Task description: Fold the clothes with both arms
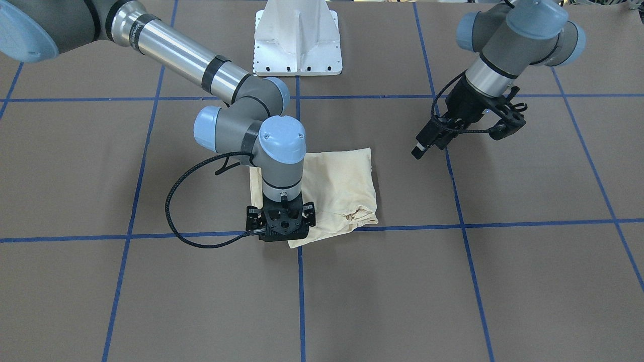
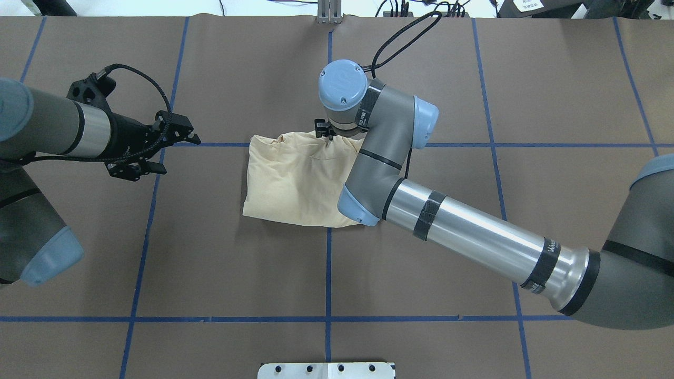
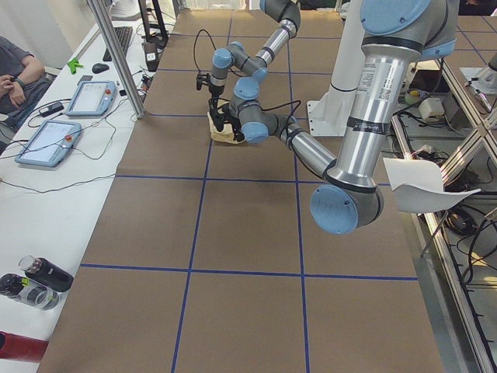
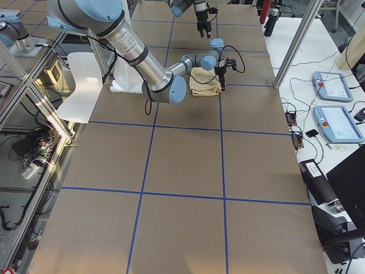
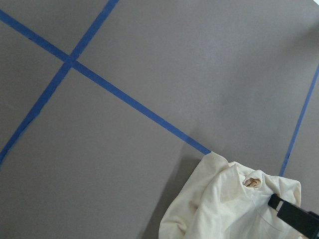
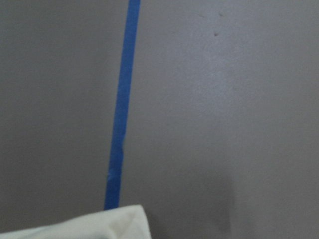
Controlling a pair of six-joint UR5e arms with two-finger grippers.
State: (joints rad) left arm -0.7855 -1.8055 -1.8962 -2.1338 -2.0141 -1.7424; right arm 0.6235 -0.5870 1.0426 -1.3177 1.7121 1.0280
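Shirt (image 2: 295, 179) folded, right arm (image 2: 474, 237) at edge, left arm (image 2: 52, 126) apart

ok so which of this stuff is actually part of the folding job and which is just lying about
Part of the job: cream long-sleeved T-shirt, left end effector, right end effector.
Just lying about: white pedestal base, two control tablets, bottles, blue tape grid.

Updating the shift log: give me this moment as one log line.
shirt: folded compact on table | right gripper: down at shirt's edge, grip unclear | left gripper: open, hovering beside shirt, not touching
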